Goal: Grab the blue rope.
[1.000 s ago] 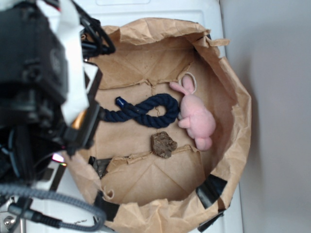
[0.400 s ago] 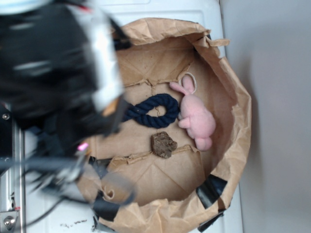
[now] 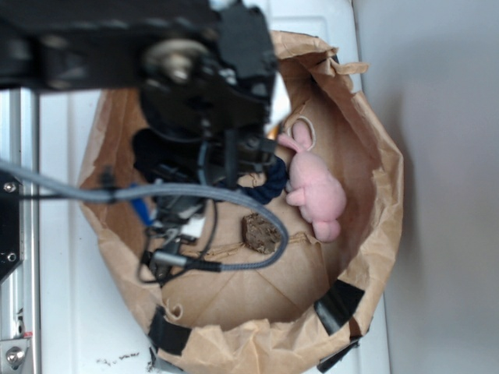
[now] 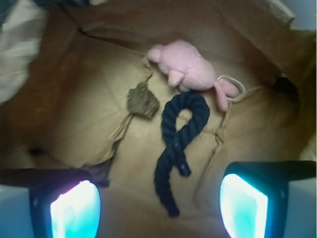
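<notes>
While the arm (image 3: 195,101) was hung low over the brown paper bag (image 3: 374,202), the upper left of the bag's floor was hidden from the exterior view, and only the far curve of the blue rope (image 3: 273,181) was left showing past the black housing. From the wrist view the blue rope (image 4: 179,144) was seen whole, laid flat on the creased paper in a loop with its two ends crossed and trailing toward the camera. The gripper (image 4: 158,208) was held above it with its jaws spread wide, one glowing pad (image 4: 74,208) at each lower corner and the rope's tail lying between them, nothing clasped. A pink plush rabbit (image 4: 185,69) was found just beyond the loop's top, near or touching it; contact could not be judged. A small brown lump (image 4: 142,99) was set beside the loop, close but apart. A grey braided cable (image 3: 93,195) was draped across the bag's mouth in the exterior view, and black tape (image 3: 339,305) was seen on the bag's folded rim.
</notes>
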